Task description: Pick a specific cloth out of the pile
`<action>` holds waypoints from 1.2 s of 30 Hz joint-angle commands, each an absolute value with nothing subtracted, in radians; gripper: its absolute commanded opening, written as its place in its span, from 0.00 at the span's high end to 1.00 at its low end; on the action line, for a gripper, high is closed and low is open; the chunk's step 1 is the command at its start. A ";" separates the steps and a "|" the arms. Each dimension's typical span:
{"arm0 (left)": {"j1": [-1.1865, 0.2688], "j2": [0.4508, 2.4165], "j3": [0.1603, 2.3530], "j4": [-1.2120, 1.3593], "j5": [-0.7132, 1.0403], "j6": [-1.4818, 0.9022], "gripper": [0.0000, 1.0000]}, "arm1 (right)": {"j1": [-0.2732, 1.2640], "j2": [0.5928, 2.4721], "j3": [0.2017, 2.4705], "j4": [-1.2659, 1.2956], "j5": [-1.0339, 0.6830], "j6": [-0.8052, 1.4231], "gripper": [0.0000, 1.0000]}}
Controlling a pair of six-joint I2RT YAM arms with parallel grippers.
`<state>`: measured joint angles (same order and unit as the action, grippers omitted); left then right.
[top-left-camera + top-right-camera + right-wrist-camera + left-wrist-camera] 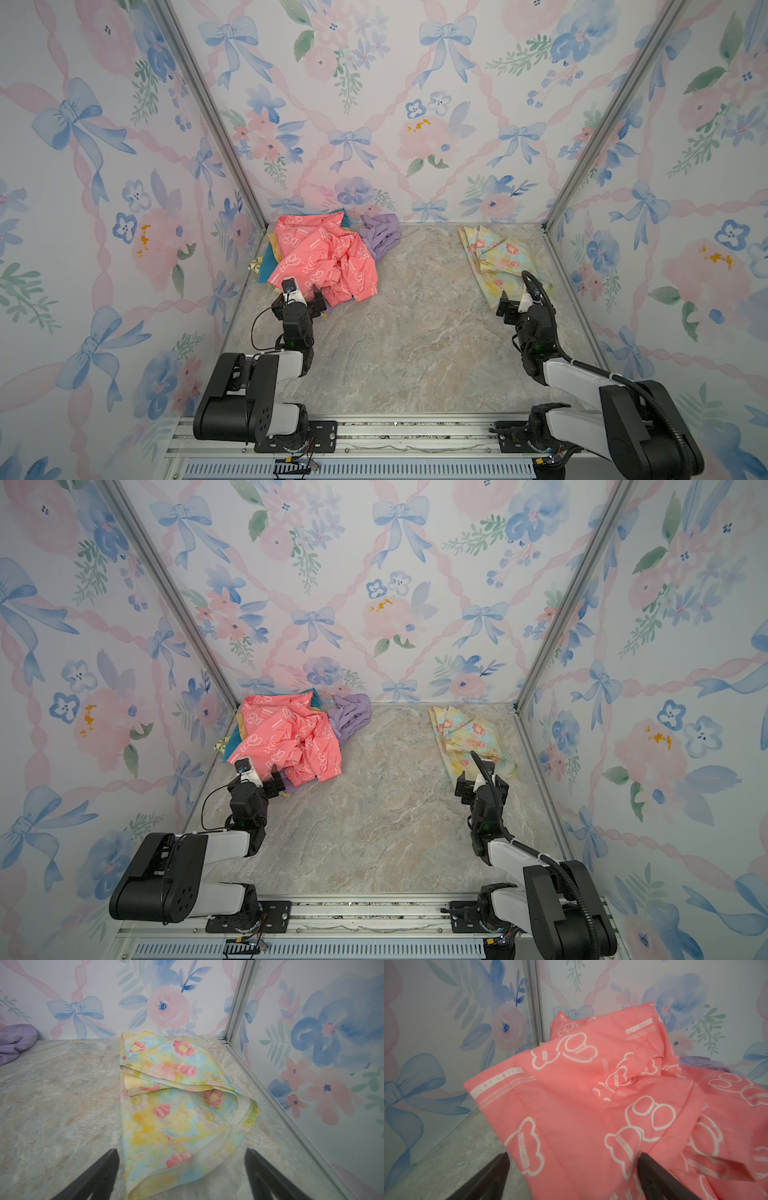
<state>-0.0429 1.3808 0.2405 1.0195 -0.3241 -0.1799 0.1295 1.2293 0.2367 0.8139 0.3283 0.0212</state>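
Observation:
The cloth (pixel 494 257) (pixel 465 733), pale yellow with pink flowers and blue-green blotches, lies loosely folded at the back right of the marble floor, apart from the pile. My right gripper (pixel 519 299) (pixel 182 1153) is open just before its near end, with nothing between the fingers. The pile (pixel 324 257) (pixel 286 737) sits in the back left corner, topped by a coral-pink cloth (pixel 591 1105) with white prints. My left gripper (pixel 313 305) (pixel 574 1157) stands open at the pile's near edge, the coral fabric spreading between its fingers.
A lilac cloth (pixel 380 237) (pixel 14 1043) hangs off the pile's right side; teal (pixel 266 266) and lemon-print (pixel 254 264) edges peek out at its left. Flowered walls with aluminium posts (pixel 582 166) close three sides. Bare marble floor (pixel 415 332) spans the middle.

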 commanded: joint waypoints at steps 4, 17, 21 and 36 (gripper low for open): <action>-0.041 1.442 0.163 1.295 -0.235 -0.148 0.02 | 0.123 1.330 0.227 1.004 0.329 0.000 0.03; -0.097 1.557 0.166 1.400 -0.264 -0.088 0.02 | 0.130 1.603 0.208 1.338 0.294 -0.044 0.03; -0.096 1.557 0.167 1.398 -0.266 -0.088 0.02 | 0.121 1.552 0.347 0.990 0.256 -0.037 0.03; -0.098 1.557 0.170 1.396 -0.269 -0.088 0.02 | 0.058 1.546 0.397 0.896 0.122 -0.006 0.03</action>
